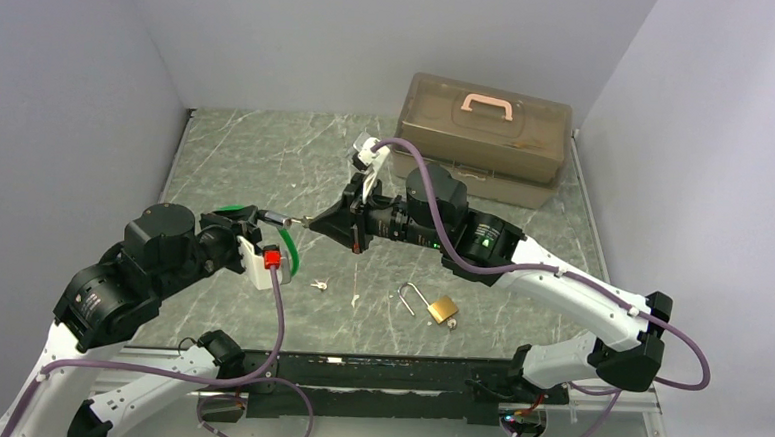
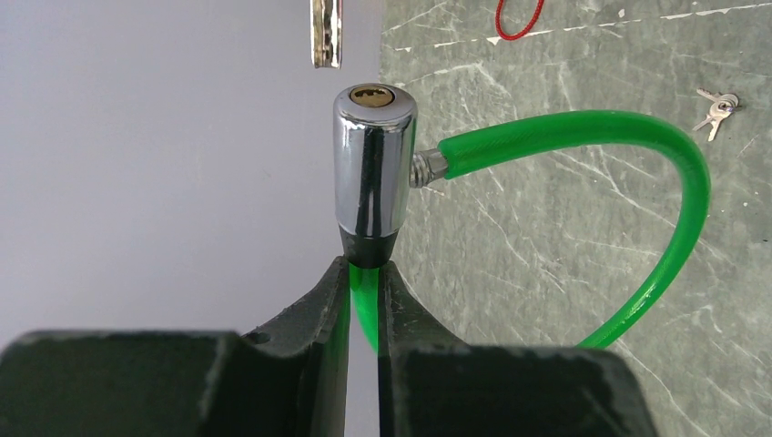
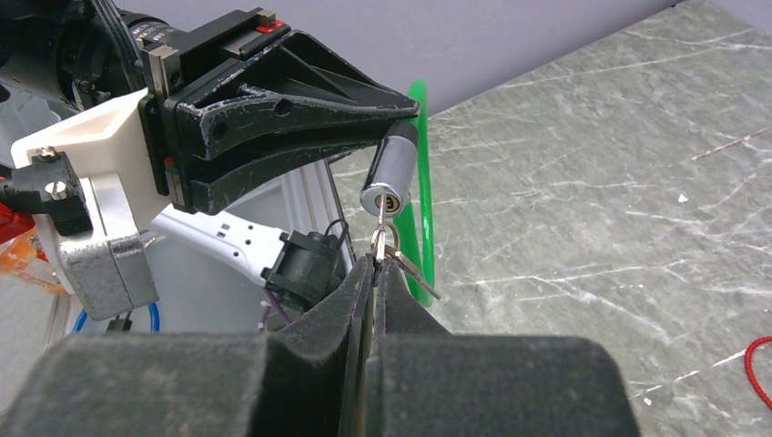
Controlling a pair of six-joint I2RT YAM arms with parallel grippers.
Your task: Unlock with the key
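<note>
Left wrist: glossy chrome lock cylinder, smooth green cable

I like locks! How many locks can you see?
2. A green cable lock is in the left pincer; a brass padlock lies on the table. Others may be hidden.

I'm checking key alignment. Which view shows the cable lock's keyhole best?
Left wrist: the brass keyhole is sharp and unobstructed, with the key tip nearby. Right wrist shows it smaller, at an angle, by the key's tip. Top external shows only the lock cylinder from the side.
</note>
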